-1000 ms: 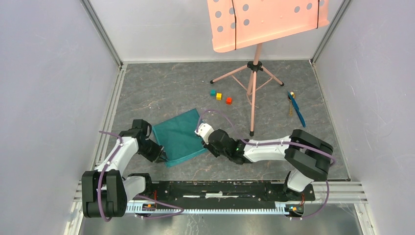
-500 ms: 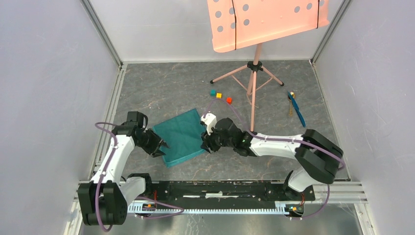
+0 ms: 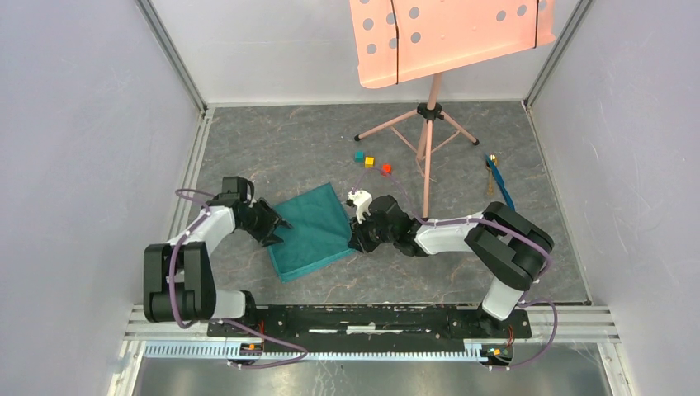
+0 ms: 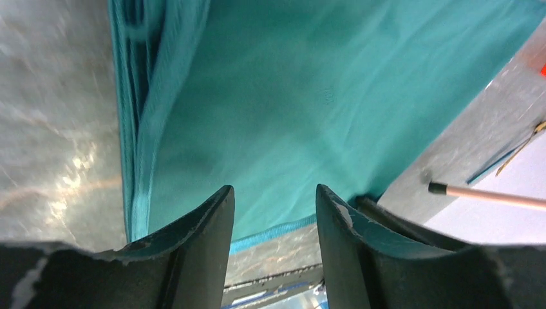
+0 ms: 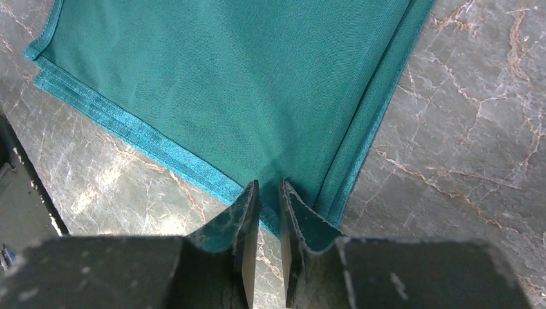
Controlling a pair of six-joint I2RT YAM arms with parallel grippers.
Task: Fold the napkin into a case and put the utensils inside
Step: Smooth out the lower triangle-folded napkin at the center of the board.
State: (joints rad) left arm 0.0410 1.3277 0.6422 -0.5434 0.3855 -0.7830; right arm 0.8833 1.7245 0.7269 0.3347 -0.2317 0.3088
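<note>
Left gripper (image 4: 273,193): centre-left of the top view, fingers spread open over the napkin's left edge.
Napkin (image 3: 312,233): centre-left, folded flat, layered hems showing; bare table (image 3: 272,157) above and below it.
Right gripper (image 5: 266,188): fingers closed to a thin slit, pinching the napkin's right hem.
Stand leg (image 3: 426,194): close right of that gripper, narrow room.
Utensils (image 3: 498,183): upper right, near the wall, well apart from the napkin.

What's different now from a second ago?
The left gripper slid farther away along the napkin's left edge, jaws open. The right gripper stayed at its right edge, jaws narrow; grip unclear. Napkin, utensils and cubes unmoved.
</note>
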